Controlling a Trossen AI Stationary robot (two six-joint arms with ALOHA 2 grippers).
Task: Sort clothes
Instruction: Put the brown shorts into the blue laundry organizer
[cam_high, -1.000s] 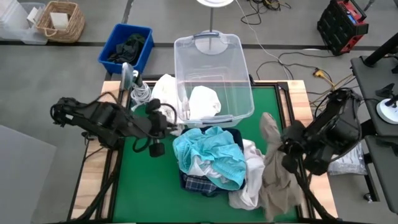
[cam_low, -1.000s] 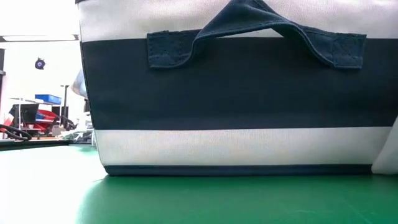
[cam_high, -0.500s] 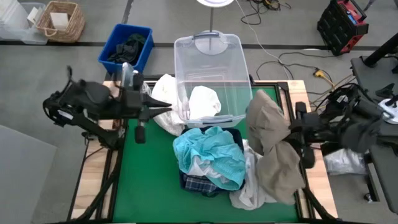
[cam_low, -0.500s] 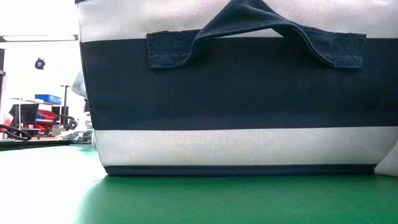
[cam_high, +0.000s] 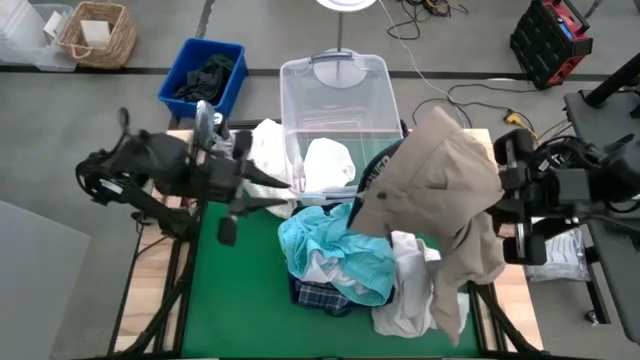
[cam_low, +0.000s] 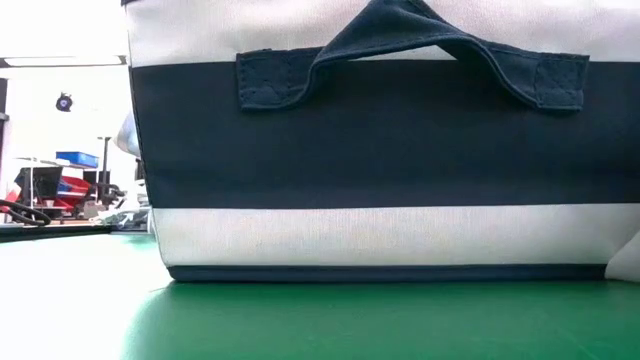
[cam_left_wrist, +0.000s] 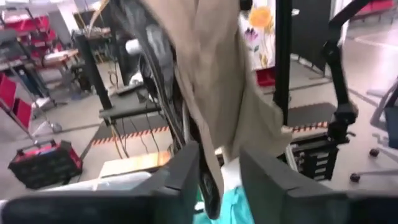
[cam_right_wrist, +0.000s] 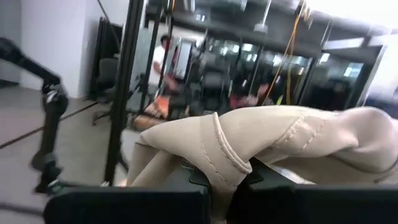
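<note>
The right pincer (cam_right_wrist: 217, 186) is clamped on the khaki garment (cam_high: 440, 190), lifted over the tabletop (cam_high: 250, 300) at 3 o'clock. The left pincer (cam_left_wrist: 217, 180), fingers parted and empty, hangs at 9 o'clock. Teal garment (cam_high: 335, 245) tops the central pile. No writing is readable.

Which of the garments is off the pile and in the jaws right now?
The khaki beige garment: the right gripper holds it up over the table, while the teal, white and plaid ones lie heaped.
</note>
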